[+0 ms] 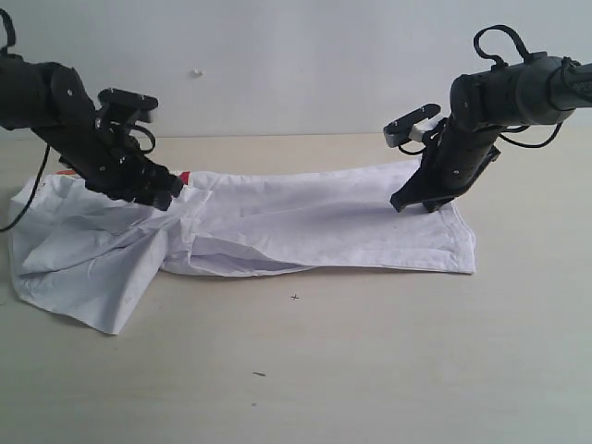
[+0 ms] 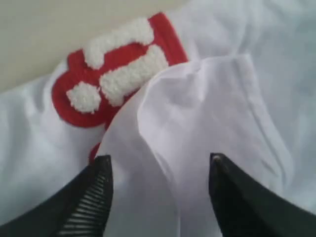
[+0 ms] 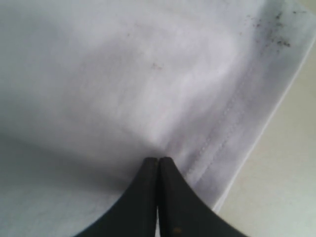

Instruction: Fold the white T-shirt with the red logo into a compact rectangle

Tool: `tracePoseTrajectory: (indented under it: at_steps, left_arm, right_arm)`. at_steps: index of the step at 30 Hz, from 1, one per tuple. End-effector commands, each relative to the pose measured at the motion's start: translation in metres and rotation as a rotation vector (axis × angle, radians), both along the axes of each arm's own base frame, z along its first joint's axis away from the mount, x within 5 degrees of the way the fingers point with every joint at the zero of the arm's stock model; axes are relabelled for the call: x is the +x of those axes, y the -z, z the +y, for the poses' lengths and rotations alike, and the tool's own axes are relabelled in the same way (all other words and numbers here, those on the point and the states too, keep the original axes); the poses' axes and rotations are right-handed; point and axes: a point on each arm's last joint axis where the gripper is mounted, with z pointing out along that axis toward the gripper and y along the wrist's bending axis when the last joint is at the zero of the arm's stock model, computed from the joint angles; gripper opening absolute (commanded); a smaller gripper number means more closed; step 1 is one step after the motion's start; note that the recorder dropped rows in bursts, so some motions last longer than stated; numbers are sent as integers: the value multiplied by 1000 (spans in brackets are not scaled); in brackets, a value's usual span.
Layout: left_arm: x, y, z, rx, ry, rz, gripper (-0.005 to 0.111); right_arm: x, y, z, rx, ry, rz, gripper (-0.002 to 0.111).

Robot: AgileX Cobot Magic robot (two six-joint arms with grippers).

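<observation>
left gripper point(image 2: 160, 165) open over the white t-shirt point(image 1: 324, 222) beside the red logo point(image 2: 74, 116); right gripper point(image 3: 158, 162) closed, tips near the hem point(image 3: 217, 143)

pale wall point(image 1: 296, 55) behind beige tabletop point(image 1: 388, 370)

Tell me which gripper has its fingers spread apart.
The left gripper: its fingers stand apart above the white T-shirt beside the red logo, while on the right gripper they are pressed together.
</observation>
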Motion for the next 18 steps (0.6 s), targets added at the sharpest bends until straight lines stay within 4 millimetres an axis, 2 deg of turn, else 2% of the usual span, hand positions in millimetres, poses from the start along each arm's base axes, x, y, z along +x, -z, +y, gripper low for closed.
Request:
tracePoseTrajectory:
  at_steps: [1, 2, 4, 5, 9, 13, 18]
  left_arm:
    - [1, 14, -1, 27, -9, 23, 57]
    - [1, 14, -1, 30, -5, 22, 56]
    - [1, 14, 0, 52, 14, 11, 44]
    - [1, 14, 1, 74, 22, 6, 31]
    - [3, 6, 5, 119, 18, -26, 7]
    - [13, -22, 13, 232, 49, -171, 7]
    - [18, -25, 20, 341, 35, -197, 7]
  right_arm:
    - [-11, 21, -3, 1, 14, 125, 0]
    - [-11, 21, -3, 2, 13, 123, 0]
    - [-11, 21, -3, 2, 13, 123, 0]
    - [-11, 21, -3, 0, 12, 123, 0]
    - [-11, 21, -3, 0, 12, 123, 0]
    - [-11, 21, -3, 0, 14, 125, 0]
    - [-12, 21, -3, 0, 14, 129, 0]
